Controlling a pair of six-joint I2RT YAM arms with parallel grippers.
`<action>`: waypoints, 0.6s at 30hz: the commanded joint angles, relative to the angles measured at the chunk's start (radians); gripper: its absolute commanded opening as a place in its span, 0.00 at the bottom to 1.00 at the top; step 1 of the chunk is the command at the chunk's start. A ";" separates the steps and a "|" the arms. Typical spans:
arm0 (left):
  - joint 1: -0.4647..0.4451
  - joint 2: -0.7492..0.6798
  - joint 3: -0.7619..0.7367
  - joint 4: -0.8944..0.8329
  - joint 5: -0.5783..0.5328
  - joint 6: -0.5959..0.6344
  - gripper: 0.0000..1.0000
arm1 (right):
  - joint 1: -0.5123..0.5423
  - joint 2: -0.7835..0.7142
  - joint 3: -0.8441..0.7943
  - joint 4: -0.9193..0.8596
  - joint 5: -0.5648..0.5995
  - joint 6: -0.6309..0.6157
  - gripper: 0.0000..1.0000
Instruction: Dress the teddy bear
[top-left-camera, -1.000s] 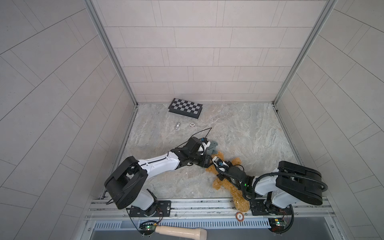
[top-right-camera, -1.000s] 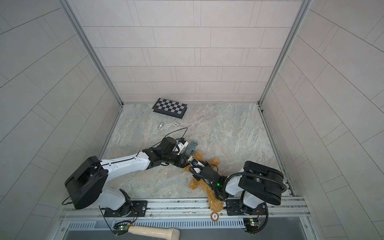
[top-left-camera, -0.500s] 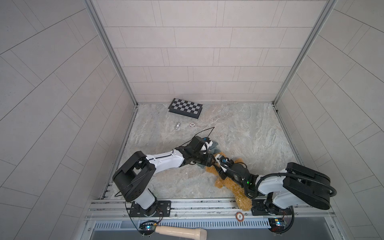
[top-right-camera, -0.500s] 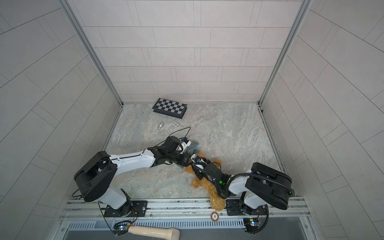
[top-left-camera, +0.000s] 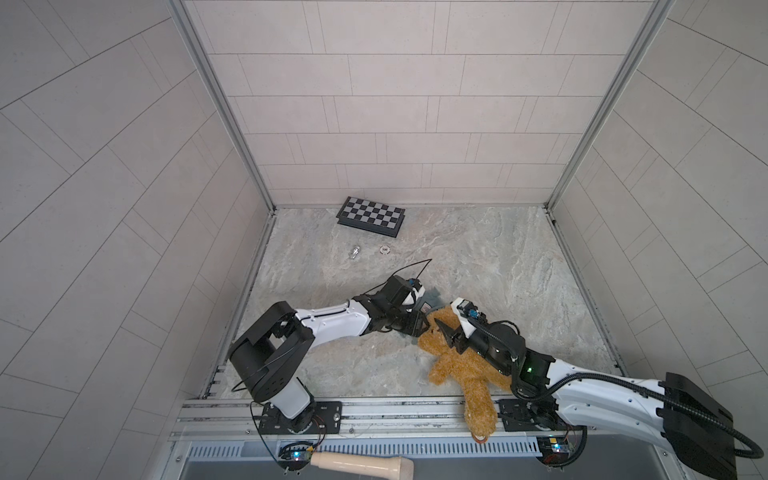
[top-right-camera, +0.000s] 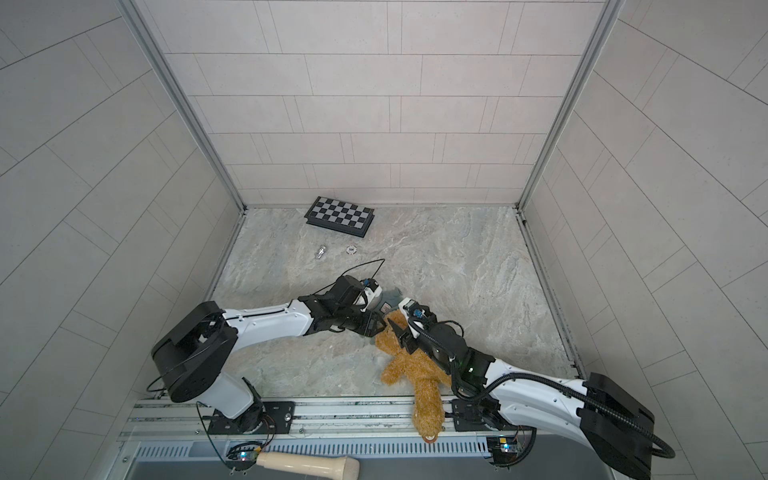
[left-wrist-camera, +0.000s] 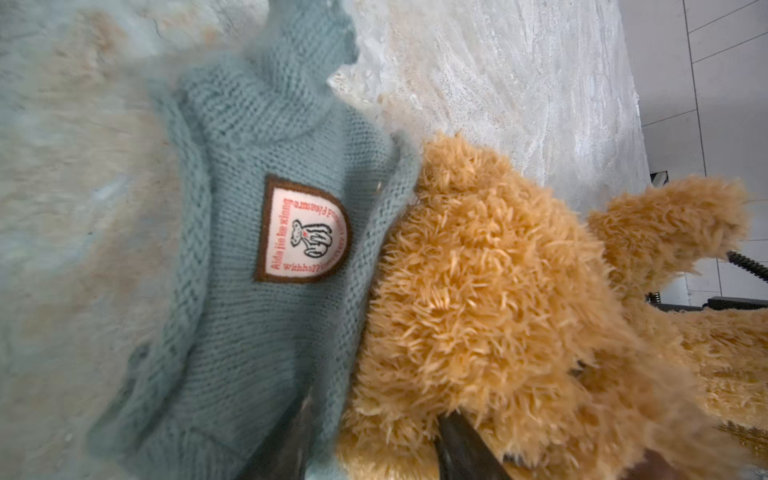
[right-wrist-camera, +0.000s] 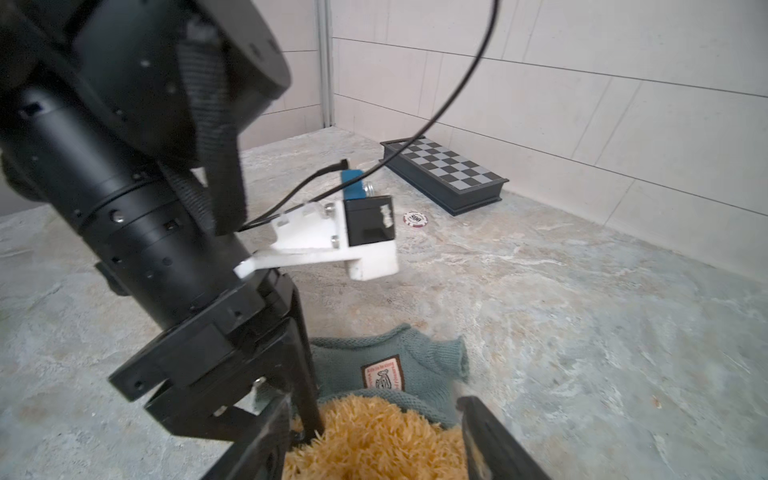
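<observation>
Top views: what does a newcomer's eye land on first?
The golden-brown teddy bear sprawls near the front edge, one leg over the rail. The left gripper and right gripper meet at its head, beside a teal knitted sweater. A chessboard lies by the back wall.

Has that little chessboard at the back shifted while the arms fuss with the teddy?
No. The chessboard lies just as before at the foot of the back wall, same gap to the poker chip.
</observation>
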 joint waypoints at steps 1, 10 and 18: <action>0.001 -0.035 -0.013 -0.030 -0.024 0.019 0.52 | -0.068 -0.032 0.066 -0.185 -0.014 0.056 0.65; -0.014 -0.176 0.028 -0.084 -0.020 -0.026 0.70 | -0.344 0.078 0.304 -0.523 -0.254 0.055 0.65; -0.114 -0.207 0.117 -0.264 -0.132 -0.080 0.71 | -0.403 0.134 0.388 -0.648 -0.421 0.081 0.67</action>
